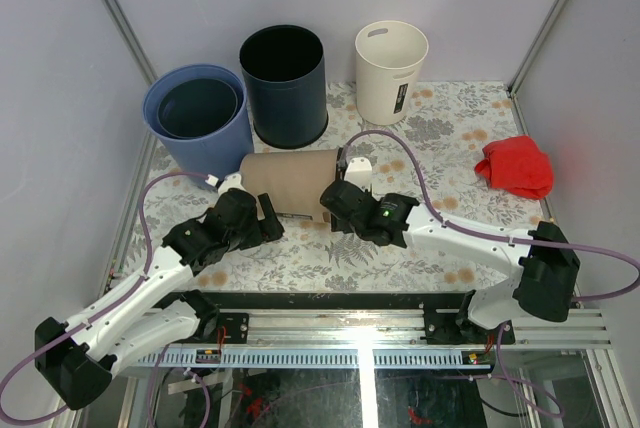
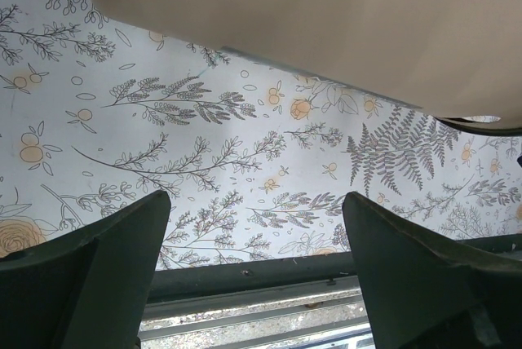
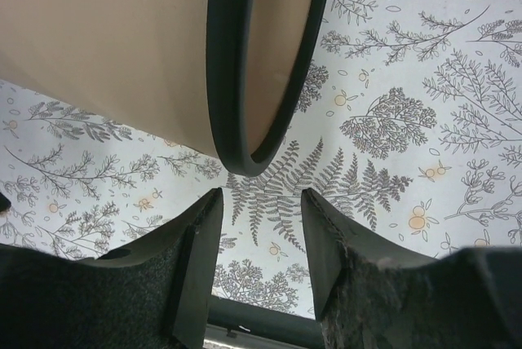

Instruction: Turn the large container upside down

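Largely cropped: tan container [image 2: 326, 15]

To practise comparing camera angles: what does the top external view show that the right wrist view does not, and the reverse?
Only the top external view shows the blue plastic bucket, the dark navy cylindrical bin, the cream plastic bin and the crumpled red cloth. Only the right wrist view shows a close view of the black rim of the tan cylindrical container, just ahead of the open right gripper. Both show that container lying on its side on the floral tablecloth.
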